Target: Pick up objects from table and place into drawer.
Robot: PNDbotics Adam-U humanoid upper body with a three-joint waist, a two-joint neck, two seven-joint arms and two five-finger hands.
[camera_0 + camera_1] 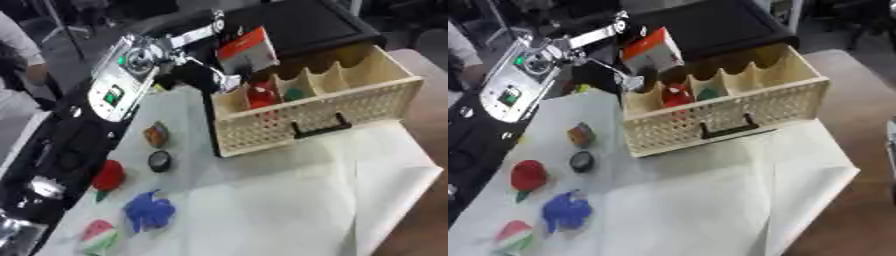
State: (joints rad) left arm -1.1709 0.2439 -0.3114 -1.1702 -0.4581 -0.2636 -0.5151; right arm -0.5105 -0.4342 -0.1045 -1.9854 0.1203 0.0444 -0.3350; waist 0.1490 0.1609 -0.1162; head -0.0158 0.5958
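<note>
The left hand (pixel 206 62), fingers clamped on a red-and-white carton (pixel 248 50), holds it above the perforated cream drawer (pixel 315 107) with scalloped dividers on the cloth-covered tabletop (pixel 289 200).

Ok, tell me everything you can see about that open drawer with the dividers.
The drawer looks like pale wood, with a perforated lattice front and a dark handle at its centre. Scalloped dividers split it into several compartments; a red item and a green item lie in middle ones. It stands pulled open over the white cloth, its back under a dark cabinet.
</note>
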